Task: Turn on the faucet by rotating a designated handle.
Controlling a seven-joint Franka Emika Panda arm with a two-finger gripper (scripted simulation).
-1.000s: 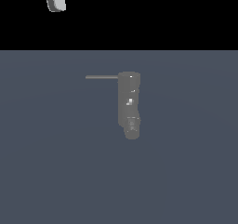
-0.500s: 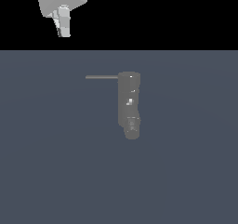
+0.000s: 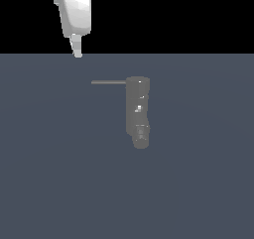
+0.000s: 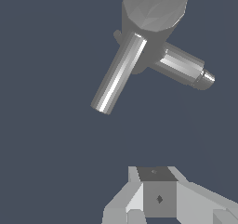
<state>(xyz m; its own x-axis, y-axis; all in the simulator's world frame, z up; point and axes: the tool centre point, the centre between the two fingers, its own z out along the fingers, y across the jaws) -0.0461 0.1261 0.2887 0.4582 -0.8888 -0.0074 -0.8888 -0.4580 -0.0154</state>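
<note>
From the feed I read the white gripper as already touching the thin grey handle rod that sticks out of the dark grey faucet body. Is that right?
Not quite. The white gripper hangs clear of the thin grey handle rod, with open floor between them in the exterior view. The rod does stick out of the dark grey faucet body.

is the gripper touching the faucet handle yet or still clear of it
Clear of it. In the exterior view the gripper hangs above and apart from the handle; the wrist view shows open floor between them.
</note>
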